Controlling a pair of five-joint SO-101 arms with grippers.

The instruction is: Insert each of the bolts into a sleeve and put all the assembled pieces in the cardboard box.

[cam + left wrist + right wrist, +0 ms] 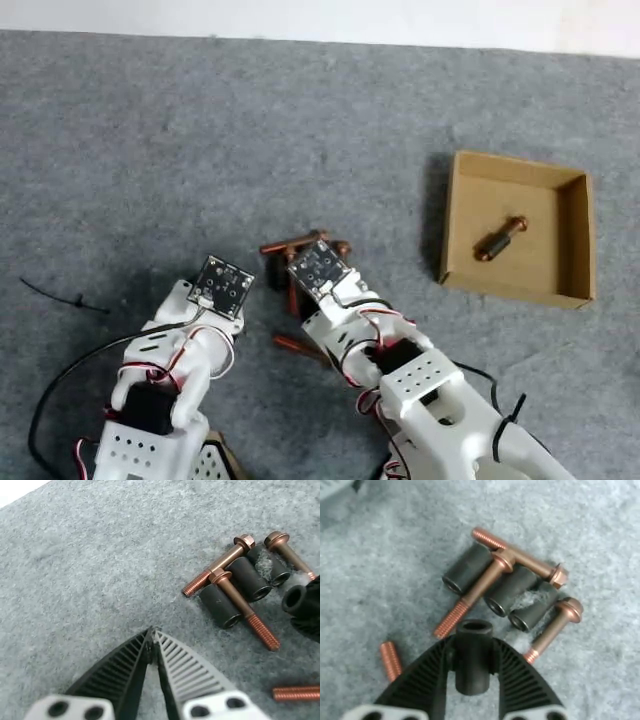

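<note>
My right gripper is shut on a black sleeve, held just short of the pile. The pile has three black sleeves and three copper bolts lying across one another. In the left wrist view the same pile shows, with sleeves and bolts. My left gripper is shut with nothing in it, over bare carpet beside the pile. A lone bolt lies apart; the high view shows it as a bolt between the arms. The cardboard box holds one assembled piece.
Grey carpet covers the table. A black cable tie lies at the left. Wires run along both arm bodies near the front edge. Open carpet stretches between the pile and the box.
</note>
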